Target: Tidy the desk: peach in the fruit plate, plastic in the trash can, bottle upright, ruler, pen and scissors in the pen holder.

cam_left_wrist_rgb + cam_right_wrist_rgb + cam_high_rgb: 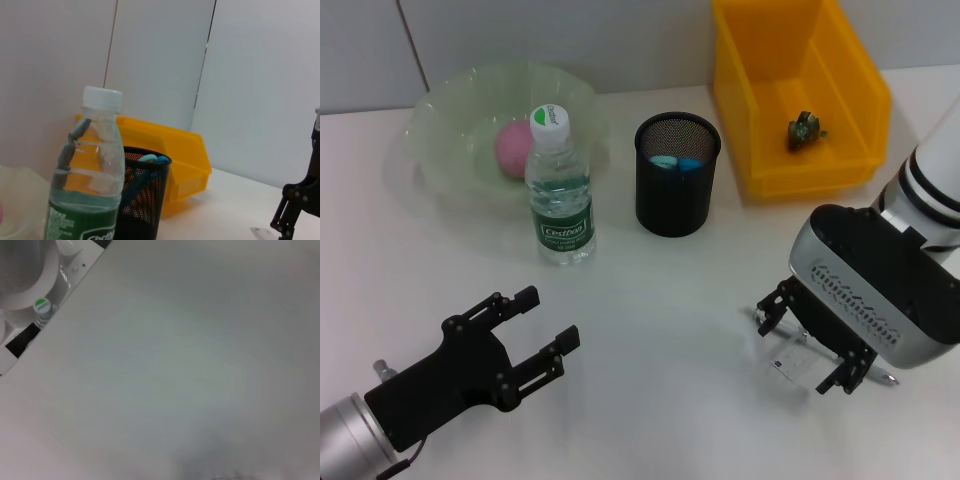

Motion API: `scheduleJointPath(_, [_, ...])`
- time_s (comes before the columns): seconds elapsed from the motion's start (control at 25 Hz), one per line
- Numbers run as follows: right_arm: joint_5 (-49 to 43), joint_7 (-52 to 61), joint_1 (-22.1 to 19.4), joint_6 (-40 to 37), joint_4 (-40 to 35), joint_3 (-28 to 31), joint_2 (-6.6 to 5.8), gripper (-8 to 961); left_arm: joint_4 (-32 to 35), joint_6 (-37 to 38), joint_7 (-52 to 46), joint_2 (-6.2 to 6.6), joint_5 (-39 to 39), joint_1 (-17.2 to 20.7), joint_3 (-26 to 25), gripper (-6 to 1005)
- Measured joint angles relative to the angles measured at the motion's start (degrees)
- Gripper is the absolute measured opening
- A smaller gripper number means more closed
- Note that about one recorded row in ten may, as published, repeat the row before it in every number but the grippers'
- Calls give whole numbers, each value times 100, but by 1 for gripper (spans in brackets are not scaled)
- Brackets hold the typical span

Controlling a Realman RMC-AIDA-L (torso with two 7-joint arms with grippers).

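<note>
Presently, the plastic scrap is seen inside the yellow trash can, the peach in the fruit plate. Bottle stands upright beside the pen holder. Right gripper is spread wide over a clear ruler. Left gripper is held open, low, near the front.

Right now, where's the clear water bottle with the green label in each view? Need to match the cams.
Head view: clear plastic water bottle with green label stands upright left of centre, in front of the pale green fruit plate and left of the black mesh pen holder.
Left wrist view: fills the lower left foreground.
Right wrist view: only its white-and-green cap, upper left corner.
Shared landmark: that cap.
</note>
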Motion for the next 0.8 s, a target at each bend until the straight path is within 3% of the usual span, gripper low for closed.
scheduleJointPath(0.8, [20,-78,250,291,651,-85,3,831,0,12,-16,0,0,-18,7,716])
